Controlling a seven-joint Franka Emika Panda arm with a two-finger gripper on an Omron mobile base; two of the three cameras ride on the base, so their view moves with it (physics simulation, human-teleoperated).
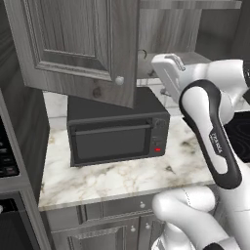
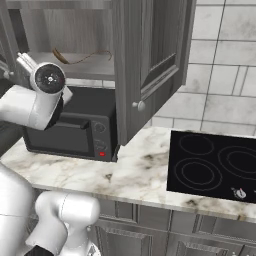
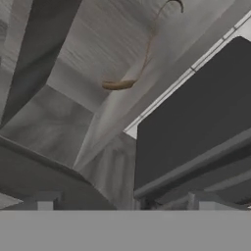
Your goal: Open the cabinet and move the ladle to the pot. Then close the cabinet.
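Right base view: both cabinet (image 2: 150, 65) doors stand open, and the ladle (image 2: 75, 59) lies on its shelf above the microwave (image 2: 80, 127). Hand view: the gripper (image 3: 122, 202), jaws wide and empty, faces the ladle, well apart.

We are looking at a home kitchen: a black microwave (image 1: 117, 129) sits on a marble counter (image 2: 140, 175), a grey cabinet (image 1: 78, 44) hangs above, a black stovetop (image 2: 215, 167) with rings lies alongside, and white wall tiles (image 2: 225, 75) back it.
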